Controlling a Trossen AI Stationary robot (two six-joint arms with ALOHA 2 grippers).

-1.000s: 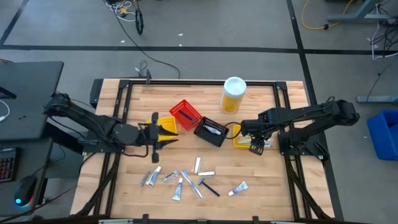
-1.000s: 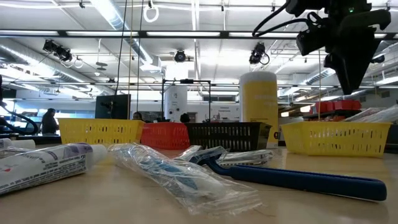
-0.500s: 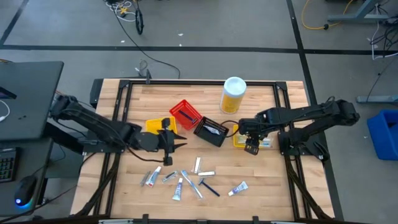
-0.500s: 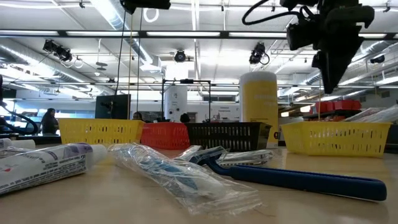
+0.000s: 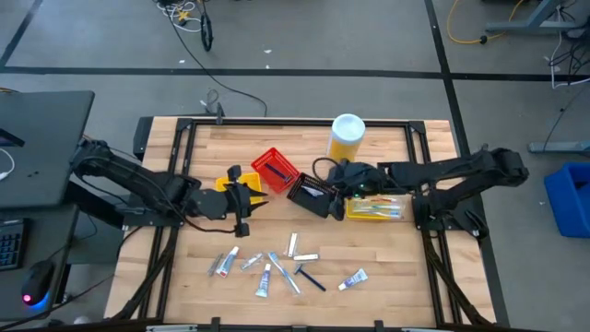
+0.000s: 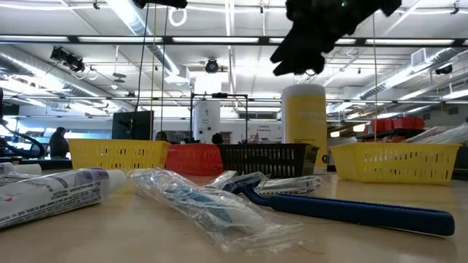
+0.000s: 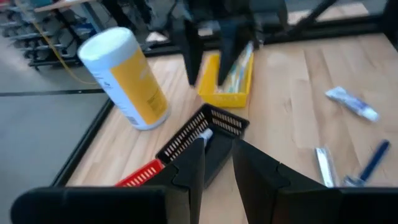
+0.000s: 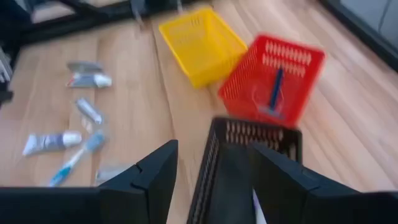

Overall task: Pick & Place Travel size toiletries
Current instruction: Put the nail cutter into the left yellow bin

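Several small tubes (image 5: 265, 279), wrapped toothbrushes (image 6: 212, 208) and a blue-handled razor (image 5: 310, 278) lie flat on the near part of the table. My left gripper (image 5: 247, 199) hovers open beside the left yellow bin (image 5: 224, 184); in its wrist view the gripper (image 7: 217, 163) points toward the black bin (image 7: 202, 138). My right gripper (image 5: 337, 178) is open above the black bin's (image 5: 312, 195) right end, with the bin (image 8: 249, 155) between its fingers in the wrist view. Neither gripper holds anything.
A red bin (image 8: 277, 78) holds a blue razor (image 8: 273, 93). The right yellow bin (image 5: 373, 208) holds toothbrushes. The black bin holds a white tube (image 7: 203, 133). A big yellow bottle (image 5: 346, 140) stands at the far side. The four bins cluster mid-table.
My right gripper has swung from above the right yellow bin toward the table's left, and now hangs over the black bin. My left gripper drifted toward the right and the near edge, then came back a little toward the left yellow bin.
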